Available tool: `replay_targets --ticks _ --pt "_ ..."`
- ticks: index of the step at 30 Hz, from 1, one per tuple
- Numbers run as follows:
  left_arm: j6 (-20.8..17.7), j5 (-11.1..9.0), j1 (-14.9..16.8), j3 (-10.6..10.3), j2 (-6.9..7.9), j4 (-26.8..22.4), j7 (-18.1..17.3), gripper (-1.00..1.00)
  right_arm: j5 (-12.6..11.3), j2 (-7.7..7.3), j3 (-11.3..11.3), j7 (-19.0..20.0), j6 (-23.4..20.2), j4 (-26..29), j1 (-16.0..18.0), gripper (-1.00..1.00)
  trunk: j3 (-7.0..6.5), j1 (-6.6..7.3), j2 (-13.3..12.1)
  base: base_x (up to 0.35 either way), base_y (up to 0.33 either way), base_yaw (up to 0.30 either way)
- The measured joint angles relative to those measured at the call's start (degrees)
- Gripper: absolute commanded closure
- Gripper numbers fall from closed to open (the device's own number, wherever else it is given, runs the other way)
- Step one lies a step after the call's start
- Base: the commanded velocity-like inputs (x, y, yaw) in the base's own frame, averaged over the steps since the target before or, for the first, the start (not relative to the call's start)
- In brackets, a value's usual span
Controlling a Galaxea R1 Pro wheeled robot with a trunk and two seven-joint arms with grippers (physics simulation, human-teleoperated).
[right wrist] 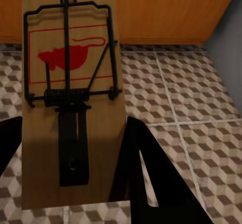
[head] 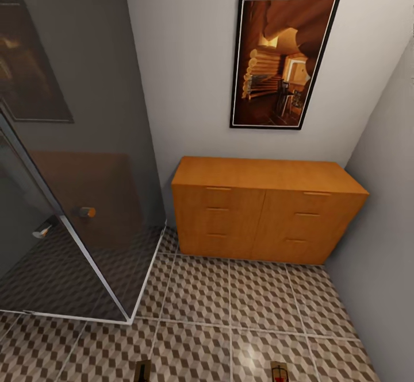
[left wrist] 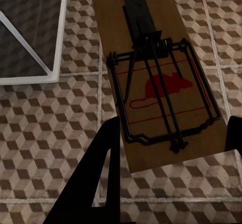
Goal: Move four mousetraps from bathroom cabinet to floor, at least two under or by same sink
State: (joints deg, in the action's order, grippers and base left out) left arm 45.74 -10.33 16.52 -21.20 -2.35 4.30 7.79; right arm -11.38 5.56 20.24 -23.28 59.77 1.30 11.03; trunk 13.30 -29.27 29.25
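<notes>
**Both grippers carrying a mousetrap in front of the cabinet**

The cabinet (head: 267, 209) stands against the white wall, its flat orange-brown top bare and all its drawer fronts flush and closed. Above the cabinet hangs a dark-framed picture (head: 284, 60) of a log interior. To the left of the cabinet a glass shower screen (head: 86, 209) stands on a white frame, with a small round knob on the pane. The bathroom floor (head: 230, 301) with its cube-pattern tiles runs from the foot of the cabinet toward the camera.

At the near edge of the floor, well in front of the cabinet, two small boards show in the head view: the left mousetrap (head: 142, 370) with its black plate showing, and the right mousetrap (head: 279, 372) with its red print just visible.

In the left wrist view the left gripper (left wrist: 171, 148) has its dark fingers (left wrist: 98, 183) clamped on the two long edges of the left mousetrap (left wrist: 156, 77), held face-up above the tiles, with the corner of the shower frame beside it. The red mouse print and the black wire bar are plain.

In the right wrist view the right gripper (right wrist: 70, 153) has its fingers (right wrist: 143, 173) closed on the sides of the right mousetrap (right wrist: 70, 82), also face-up, its far end toward the cabinet (right wrist: 151, 12).
</notes>
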Motion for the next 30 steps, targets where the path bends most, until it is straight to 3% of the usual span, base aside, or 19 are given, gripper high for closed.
replay_targets --ticks 18,30 --pt "0.0 0.0 0.0 0.0 0.02 0.0 0.0 1.00 0.0 -0.04 0.0 0.0 0.0 0.0 0.0 1.00 -1.16 0.00 0.0 0.000 0.000 0.004" --pt "0.0 0.0 0.0 0.0 0.03 0.0 0.0 1.00 0.0 0.14 0.0 -0.1 0.0 0.0 0.0 1.00 -1.17 0.00 0.0 0.000 0.000 0.238"
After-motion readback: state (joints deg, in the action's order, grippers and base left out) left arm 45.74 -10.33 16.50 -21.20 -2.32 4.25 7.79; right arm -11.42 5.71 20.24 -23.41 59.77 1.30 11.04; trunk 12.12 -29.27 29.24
